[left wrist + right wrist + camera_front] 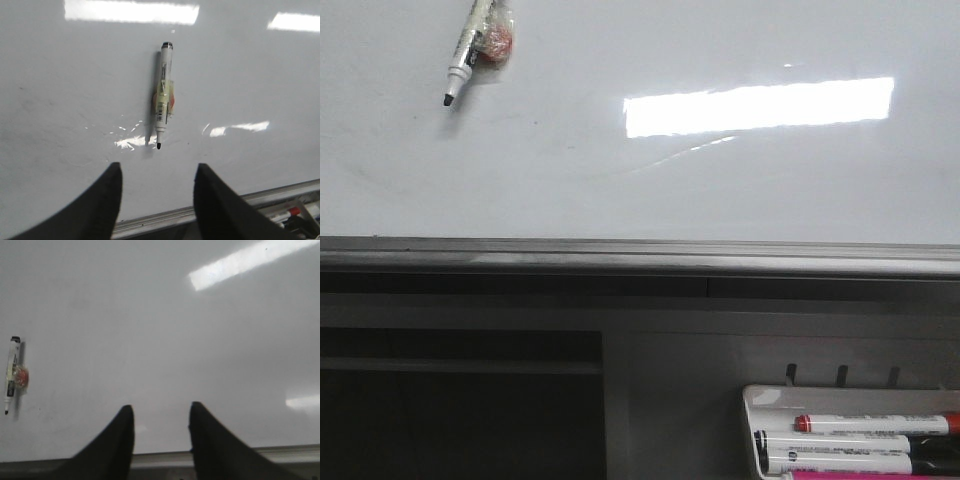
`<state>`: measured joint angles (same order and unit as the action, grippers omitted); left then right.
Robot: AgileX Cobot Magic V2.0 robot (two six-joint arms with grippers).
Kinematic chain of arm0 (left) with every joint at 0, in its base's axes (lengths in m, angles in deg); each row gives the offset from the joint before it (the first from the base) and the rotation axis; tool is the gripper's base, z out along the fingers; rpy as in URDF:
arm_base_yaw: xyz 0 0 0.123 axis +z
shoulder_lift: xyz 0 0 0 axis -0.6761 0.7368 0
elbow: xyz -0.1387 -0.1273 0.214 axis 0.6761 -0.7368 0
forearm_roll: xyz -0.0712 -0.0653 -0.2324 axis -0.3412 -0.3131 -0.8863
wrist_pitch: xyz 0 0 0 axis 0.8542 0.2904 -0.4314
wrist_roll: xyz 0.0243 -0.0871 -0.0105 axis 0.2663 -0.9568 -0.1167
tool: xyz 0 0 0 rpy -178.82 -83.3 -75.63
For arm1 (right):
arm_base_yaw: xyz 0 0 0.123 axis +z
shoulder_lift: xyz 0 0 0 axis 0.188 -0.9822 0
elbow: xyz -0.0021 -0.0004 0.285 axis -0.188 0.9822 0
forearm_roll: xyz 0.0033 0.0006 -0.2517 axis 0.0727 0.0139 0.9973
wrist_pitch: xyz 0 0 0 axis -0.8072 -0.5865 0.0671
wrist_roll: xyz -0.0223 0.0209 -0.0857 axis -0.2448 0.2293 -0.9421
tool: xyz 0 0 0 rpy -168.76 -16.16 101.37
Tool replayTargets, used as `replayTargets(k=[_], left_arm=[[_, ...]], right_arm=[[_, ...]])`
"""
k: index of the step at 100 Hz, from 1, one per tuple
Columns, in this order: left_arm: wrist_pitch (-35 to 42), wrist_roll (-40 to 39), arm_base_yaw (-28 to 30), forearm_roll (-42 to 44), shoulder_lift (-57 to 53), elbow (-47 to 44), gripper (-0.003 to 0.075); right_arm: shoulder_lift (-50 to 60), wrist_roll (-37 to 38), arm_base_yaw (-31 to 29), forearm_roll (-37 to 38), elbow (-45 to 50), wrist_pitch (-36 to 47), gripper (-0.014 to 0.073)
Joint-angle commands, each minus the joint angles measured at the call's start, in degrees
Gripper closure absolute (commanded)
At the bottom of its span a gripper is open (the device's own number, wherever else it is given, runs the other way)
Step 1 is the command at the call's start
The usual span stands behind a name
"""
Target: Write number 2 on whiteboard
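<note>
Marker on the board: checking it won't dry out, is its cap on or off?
Off: the marker shows a bare black tip against the whiteboard.

You can't read the print on the marker [468,50]; the front view's top edge cuts its cap end. The tray [770,398] and its pens [840,452] run off the bottom right corner.

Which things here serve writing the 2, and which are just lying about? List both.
For the job: whiteboard, still blank; uncapped black marker stuck to it; left gripper, open, nearest that marker.
Lying about: marker tray; spare markers in it.
</note>
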<state>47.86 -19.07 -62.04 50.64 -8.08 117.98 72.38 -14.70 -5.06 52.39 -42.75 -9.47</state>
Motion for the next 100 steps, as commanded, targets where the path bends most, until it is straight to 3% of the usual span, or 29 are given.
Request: replayTargets(k=[1,30,54,74,84,100], left_arm=[[2.2,0.9,-0.2,0.5,8.7,6.0,0.028],[3.3,5.7,-1.4,0.3,28.6,16.8,0.0282],[3.8,6.5,-6.3,0.3,38.6,22.7,0.0282],[4.9,6.5,-6.5,0.3,44.8,23.9,0.029],[6.4,6.5,-6.5,0.3,46.3,23.9,0.0372],[8.7,6.5,-6.5,0.3,46.7,23.9,0.0621]], right_arm=[[-3.7,-1.6,-0.1,0.4,-4.5,-0.1,0.0174],[-5.4,-1.7,-0.1,0.4,-5.4,0.3,0.0174],[-5.4,-2.2,-0.1,0.4,-5.1,0.9,0.0174],[-5.4,-2.2,-0.1,0.4,-4.6,1.2,0.0174],[-5.4,-2.2,-0.1,0.4,-4.6,1.2,0.0174],[-5.4,-2.2,-0.1,0.4,-4.6,1.2,0.0174]])
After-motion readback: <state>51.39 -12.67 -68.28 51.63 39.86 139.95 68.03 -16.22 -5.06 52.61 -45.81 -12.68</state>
